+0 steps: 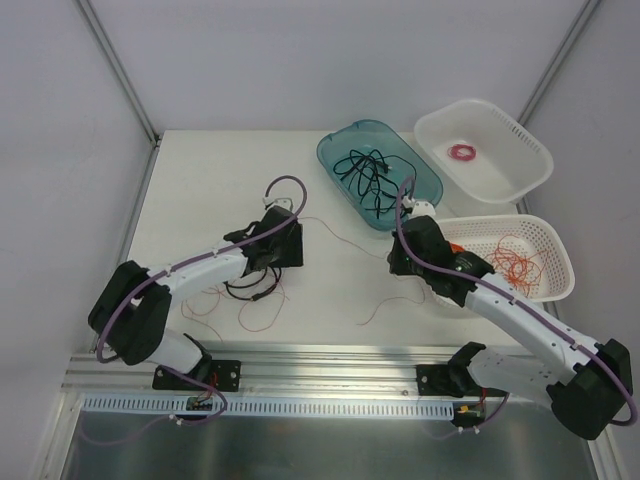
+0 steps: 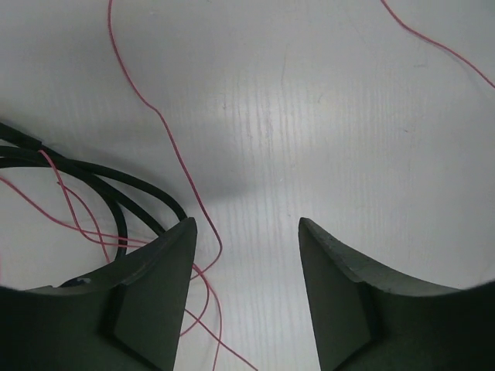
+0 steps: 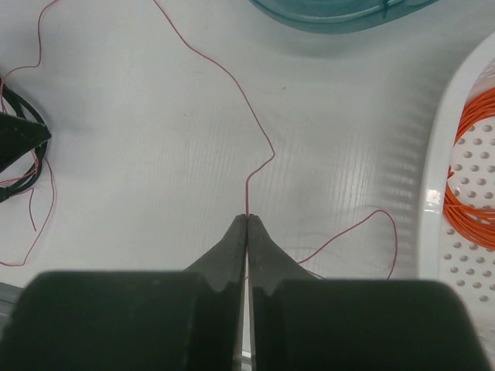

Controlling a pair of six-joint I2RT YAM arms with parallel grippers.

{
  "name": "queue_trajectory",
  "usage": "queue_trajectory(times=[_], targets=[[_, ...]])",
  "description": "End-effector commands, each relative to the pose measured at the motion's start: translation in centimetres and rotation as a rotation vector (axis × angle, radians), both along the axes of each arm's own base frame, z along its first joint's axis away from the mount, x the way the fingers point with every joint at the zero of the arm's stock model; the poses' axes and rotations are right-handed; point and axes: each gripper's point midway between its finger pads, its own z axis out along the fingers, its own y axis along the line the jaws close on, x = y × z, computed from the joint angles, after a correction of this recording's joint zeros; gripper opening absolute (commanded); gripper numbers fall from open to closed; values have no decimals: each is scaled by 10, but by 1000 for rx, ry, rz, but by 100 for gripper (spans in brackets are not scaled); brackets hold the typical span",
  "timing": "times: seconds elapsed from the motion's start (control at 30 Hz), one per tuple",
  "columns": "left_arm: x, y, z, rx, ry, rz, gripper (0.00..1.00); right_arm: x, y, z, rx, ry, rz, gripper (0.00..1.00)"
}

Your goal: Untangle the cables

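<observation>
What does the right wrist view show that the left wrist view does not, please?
Right wrist only: the right gripper shut on a red wire, the rim of the teal tray, a white basket holding an orange coil. Left wrist only: the left gripper open, red wires on the white table between its fingers. Both: loose red wire on the table and the black cord, at the right wrist view's far left edge.

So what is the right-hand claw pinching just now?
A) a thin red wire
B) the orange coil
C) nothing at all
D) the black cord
A: in the right wrist view the right gripper is clamped shut on a thin red wire that leads away from its tips.
</observation>
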Motion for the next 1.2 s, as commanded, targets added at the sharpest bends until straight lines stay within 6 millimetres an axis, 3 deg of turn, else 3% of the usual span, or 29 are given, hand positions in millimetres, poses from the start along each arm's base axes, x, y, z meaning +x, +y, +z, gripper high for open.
queue_trajectory(times=[0.0, 0.1, 0.13, 0.2, 0.23, 0.27, 0.37, 0.4, 0.47, 0.57, 0.63, 0.77, 0.87, 1.03, 1.17], targets=[[16, -3, -3, 32, -20, 59, 54, 1, 10, 4, 69, -12, 16, 1], [19, -3, -16, 75, -3, 70, 43, -1, 10, 1, 75, -7, 24, 1], [20, -4, -20, 89, 1, 69, 33, -2, 10, 1, 74, -9, 25, 1], [24, -7, -12, 106, -33, 69, 17, -2, 8, 2, 77, -16, 24, 1], [27, -8, -2, 110, -66, 58, 1, -3, 8, 3, 79, -16, 26, 1], [25, -15, 7, 117, -97, 32, 0, -4, 8, 4, 81, -17, 32, 1], [34, -29, 55, 116, -217, -20, 0, -5, 6, 10, 85, -36, 32, 1], [37, -44, 85, 84, -275, -44, 0, -5, 5, 12, 87, -43, 35, 1], [36, -54, 122, 63, -345, -86, 0, -6, 3, 16, 88, -54, 32, 1], [35, -77, 210, -37, -491, -135, 0, -7, 3, 24, 102, -69, 37, 1], [28, -86, 244, -74, -546, -170, 0, -9, 3, 32, 118, -89, 49, 1], [17, -91, 324, -210, -660, -188, 0, -14, 2, 48, 153, -136, 69, 1], [12, -80, 361, -246, -730, -169, 0, -17, -1, 60, 168, -177, 79, 1], [7, -70, 375, -260, -759, -155, 0, -21, -7, 68, 175, -213, 77, 1], [0, -85, 343, -291, -669, -207, 0, -22, -16, 70, 171, -238, 47, 1]])
